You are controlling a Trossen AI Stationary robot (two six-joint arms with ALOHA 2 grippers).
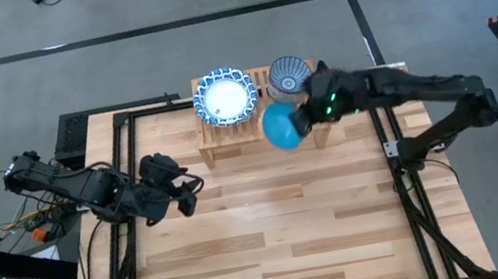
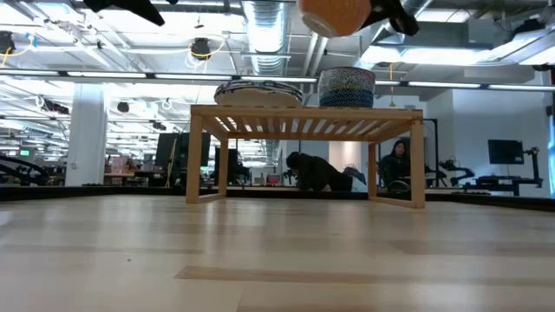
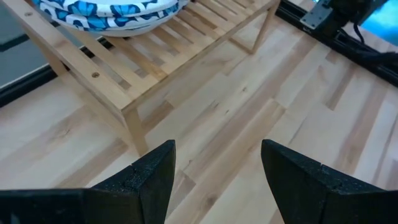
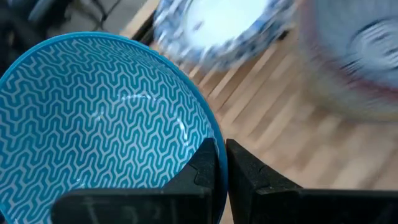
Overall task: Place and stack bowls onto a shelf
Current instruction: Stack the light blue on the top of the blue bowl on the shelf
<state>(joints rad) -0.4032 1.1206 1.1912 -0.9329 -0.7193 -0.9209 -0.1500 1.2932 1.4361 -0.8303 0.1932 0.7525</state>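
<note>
Right gripper (image 4: 221, 163) pinches the empty blue bowl (image 4: 99, 118) above the shelf (image 1: 261, 117).

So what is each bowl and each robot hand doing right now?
Blue bowl: held up in the air at the shelf's front edge.
White bowl: resting on the shelf.
Patterned bowl: resting on the shelf.
Shelf: standing on the table, two bowls on it.
Right hand: shut on the blue bowl's rim.
Left hand: open, empty, off to the shelf's left.
</note>
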